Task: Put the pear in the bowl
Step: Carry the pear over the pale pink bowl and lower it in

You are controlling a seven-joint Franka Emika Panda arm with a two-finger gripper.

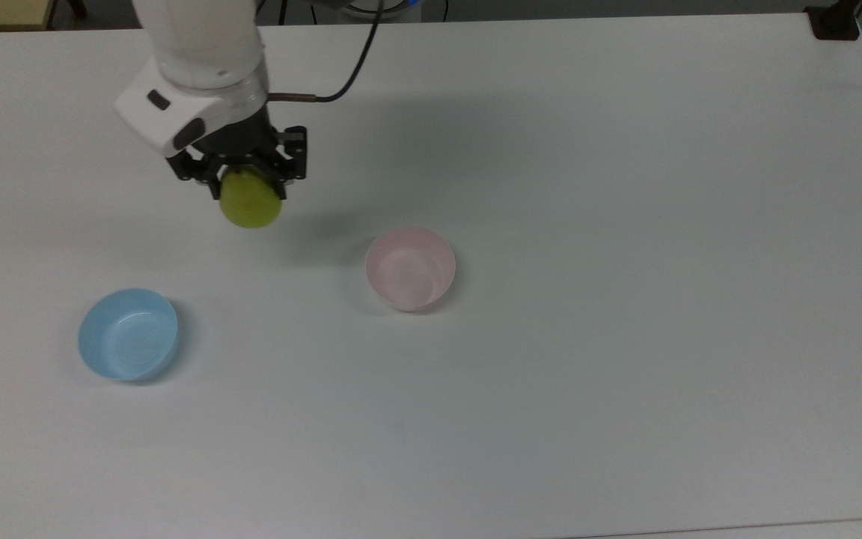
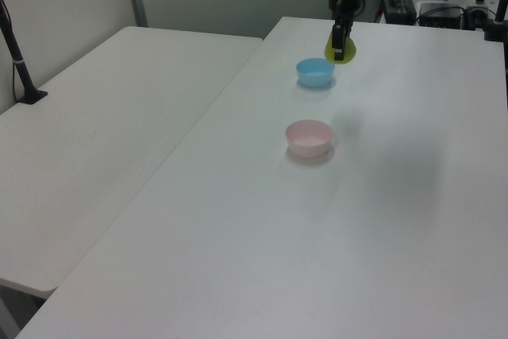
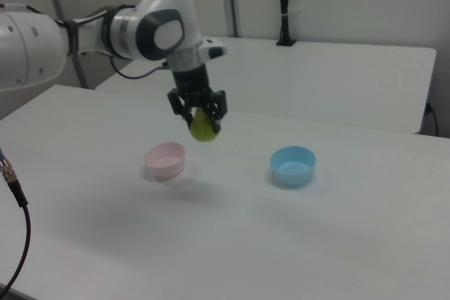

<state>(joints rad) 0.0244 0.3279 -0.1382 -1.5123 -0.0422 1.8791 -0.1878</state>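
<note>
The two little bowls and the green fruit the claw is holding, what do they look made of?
The pink bowl and blue bowl look like thin, smooth plastic: even pastel colour, faint sheen inside. The pear in the gripper has a uniform matte yellow-green skin; real or imitation, I cannot tell.

on the counter (image 1: 625, 374) stand two bowls well apart: in the top view the bowl (image 1: 410, 268) sits right of the other bowl (image 1: 129, 334). the pear (image 1: 251, 201) hangs above the counter between them, held in the gripper (image 1: 248, 180) jaws.
</note>
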